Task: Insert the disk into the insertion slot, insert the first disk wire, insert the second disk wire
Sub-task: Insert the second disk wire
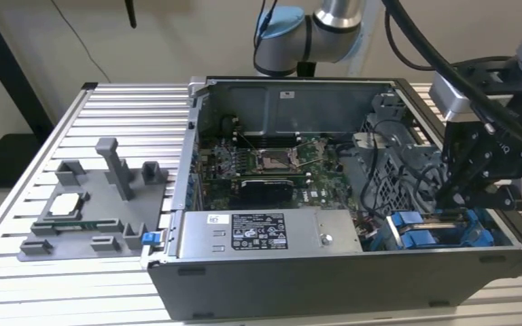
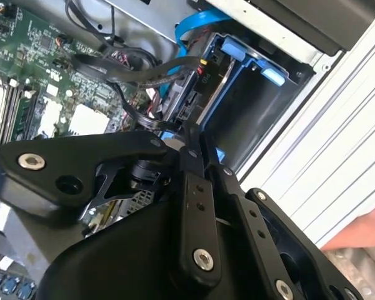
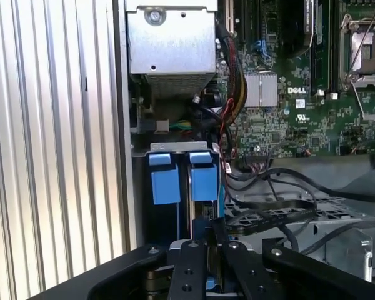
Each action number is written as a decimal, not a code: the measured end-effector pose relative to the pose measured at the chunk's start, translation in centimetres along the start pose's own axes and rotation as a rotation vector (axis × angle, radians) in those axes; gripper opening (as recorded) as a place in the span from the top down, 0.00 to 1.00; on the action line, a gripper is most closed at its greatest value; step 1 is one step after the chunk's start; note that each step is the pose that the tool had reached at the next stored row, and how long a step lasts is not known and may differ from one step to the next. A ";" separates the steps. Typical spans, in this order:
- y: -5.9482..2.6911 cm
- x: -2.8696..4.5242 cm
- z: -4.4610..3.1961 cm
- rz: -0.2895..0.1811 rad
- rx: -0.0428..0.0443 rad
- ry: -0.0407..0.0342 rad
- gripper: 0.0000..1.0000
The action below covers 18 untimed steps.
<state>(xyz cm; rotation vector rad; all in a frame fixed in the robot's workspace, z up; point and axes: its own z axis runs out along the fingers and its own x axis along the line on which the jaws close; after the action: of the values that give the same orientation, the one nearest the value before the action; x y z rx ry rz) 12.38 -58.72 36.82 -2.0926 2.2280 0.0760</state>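
My gripper (image 1: 451, 202) reaches down into the front right corner of the open computer case, over the insertion slot (image 1: 429, 234) with its blue rails. In the second wrist view the disk (image 2: 186, 94) sits inside its blue carrier (image 2: 237, 50) in that slot. A flat black wire (image 2: 137, 67) runs to its rear edge beside red and yellow leads. The gripper (image 2: 197, 134) has its fingers close together on the black end of another wire (image 2: 144, 119) at the disk's rear. The first wrist view shows the gripper (image 3: 212, 240) just behind the blue tabs (image 3: 204, 182).
The grey labelled power-supply box (image 1: 261, 234) lies along the case's front wall. Behind it is the motherboard (image 1: 274, 163). Loose black cables (image 3: 269, 209) cross a perforated cage beside the slot. A grey fixture (image 1: 98, 204) stands on the slatted table at the exterior view's left.
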 end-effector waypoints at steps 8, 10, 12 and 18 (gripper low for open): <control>0.94 0.09 0.33 -0.010 0.0648 -0.0047 1.00; 0.94 0.09 0.32 -0.010 0.0650 -0.0046 1.00; 0.94 0.09 0.33 -0.010 0.0651 -0.0044 1.00; 0.97 -0.03 1.04 -0.010 0.0659 -0.0124 1.00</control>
<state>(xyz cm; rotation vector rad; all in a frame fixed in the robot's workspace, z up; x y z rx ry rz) 11.44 -58.53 35.76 -2.0636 2.1818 0.0147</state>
